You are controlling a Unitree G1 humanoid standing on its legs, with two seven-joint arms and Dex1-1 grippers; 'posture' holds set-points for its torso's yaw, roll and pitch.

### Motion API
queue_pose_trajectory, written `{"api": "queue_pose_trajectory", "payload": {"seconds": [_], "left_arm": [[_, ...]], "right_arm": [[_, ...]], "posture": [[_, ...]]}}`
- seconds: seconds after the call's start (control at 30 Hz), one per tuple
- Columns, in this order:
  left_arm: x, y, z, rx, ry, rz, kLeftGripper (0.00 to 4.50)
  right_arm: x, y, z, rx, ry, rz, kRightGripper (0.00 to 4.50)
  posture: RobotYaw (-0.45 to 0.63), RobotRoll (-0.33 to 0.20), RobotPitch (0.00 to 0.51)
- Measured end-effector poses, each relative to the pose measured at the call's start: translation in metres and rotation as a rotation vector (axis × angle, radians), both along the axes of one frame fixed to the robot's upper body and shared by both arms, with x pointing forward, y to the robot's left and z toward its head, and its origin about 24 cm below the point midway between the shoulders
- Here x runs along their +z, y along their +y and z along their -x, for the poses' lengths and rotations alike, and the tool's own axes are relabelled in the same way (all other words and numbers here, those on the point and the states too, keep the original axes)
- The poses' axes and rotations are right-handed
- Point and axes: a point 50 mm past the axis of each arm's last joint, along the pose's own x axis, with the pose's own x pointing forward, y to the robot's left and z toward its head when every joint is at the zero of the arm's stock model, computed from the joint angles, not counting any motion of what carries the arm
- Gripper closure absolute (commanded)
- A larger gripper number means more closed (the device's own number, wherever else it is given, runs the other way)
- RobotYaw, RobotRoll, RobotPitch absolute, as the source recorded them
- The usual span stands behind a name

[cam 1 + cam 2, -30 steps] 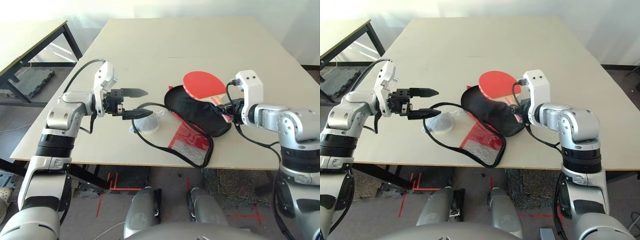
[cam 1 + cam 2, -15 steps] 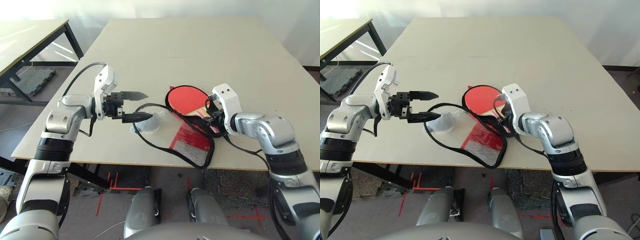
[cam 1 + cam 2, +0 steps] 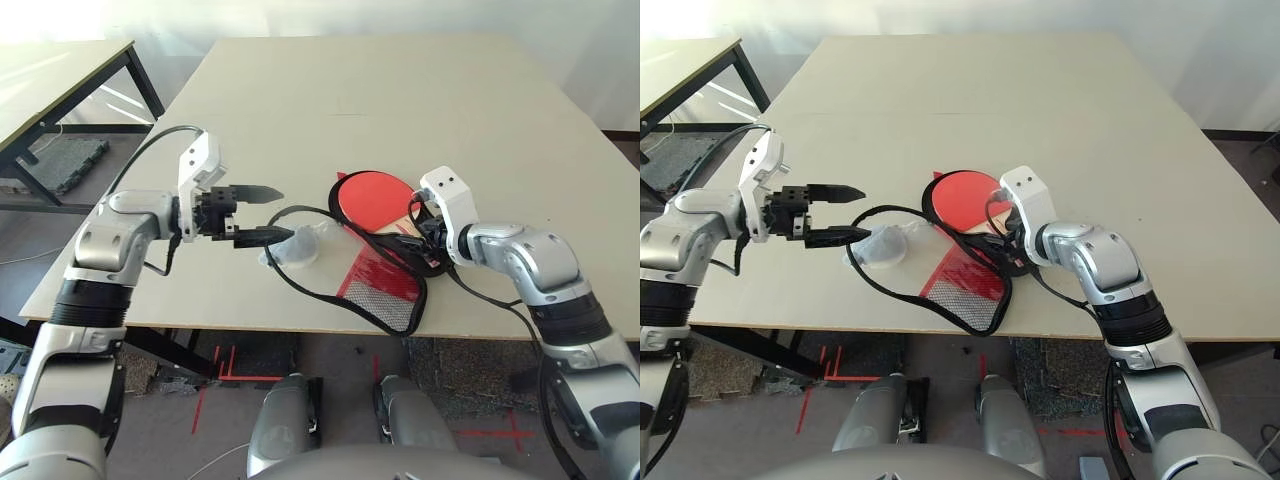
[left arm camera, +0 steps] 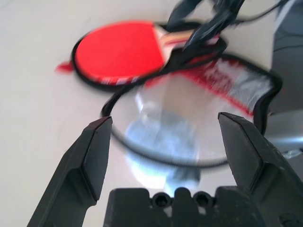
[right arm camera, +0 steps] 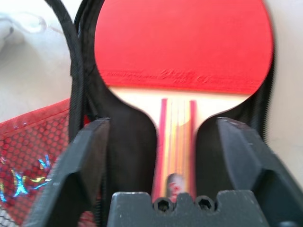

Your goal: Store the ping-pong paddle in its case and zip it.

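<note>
Since a second ago the right gripper (image 5: 163,142) has lowered the ping-pong paddle (image 3: 375,200) from above the table into the opened case (image 3: 385,275) and spread its fingers, so it no longer grips the handle. Paddle now lies red face up on the black lower half of the case, near the table's (image 3: 400,100) front edge, handle pointing toward the right gripper, whose fingers stand wide on either side of the handle without clasping it. Red mesh flap of the case lies folded open toward the robot. Left gripper (image 3: 270,213) has drifted slightly to the robot's left; it hovers beside the case, fingers wide apart, holding nothing
</note>
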Motion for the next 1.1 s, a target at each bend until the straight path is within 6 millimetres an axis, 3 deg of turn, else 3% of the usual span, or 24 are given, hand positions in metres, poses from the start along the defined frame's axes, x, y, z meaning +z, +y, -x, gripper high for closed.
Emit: {"api": "queue_pose_trajectory", "payload": {"seconds": [0.17,0.3,0.5,0.63,0.77,0.93,1.1], "left_arm": [[0.006,0.023,0.004,0.041,0.033,-0.095,0.0],[-0.011,0.033,0.017,0.024,0.149,-0.205,0.0],[-0.031,-0.004,0.02,-0.091,0.179,-0.185,0.0],[-0.034,-0.021,0.021,-0.144,0.189,-0.129,0.0],[-0.027,-0.04,0.019,-0.212,0.173,-0.048,0.0],[-0.003,-0.071,0.006,-0.286,0.095,0.045,0.0],[0.009,-0.116,-0.009,-0.326,-0.019,0.156,0.0]], "right_arm": [[0.019,-0.029,-0.008,-0.004,-0.125,-0.059,0.04],[0.027,-0.062,-0.014,-0.098,-0.16,-0.042,0.04],[0.03,-0.081,-0.017,-0.164,-0.18,-0.029,0.04],[0.027,-0.086,-0.015,-0.193,-0.175,-0.018,0.04],[0.02,-0.093,-0.011,-0.23,-0.162,-0.018,0.04],[0.015,-0.097,-0.007,-0.254,-0.153,-0.006,0.04],[0.01,-0.102,-0.001,-0.281,-0.131,-0.024,0.04]], "posture": [[0.12,0.0,0.038],[0.12,0.0,0.039],[0.1,0.0,0.038],[0.09,0.0,0.038],[0.07,0.0,0.037],[0.06,0.0,0.039],[0.03,0.0,0.045]]}}
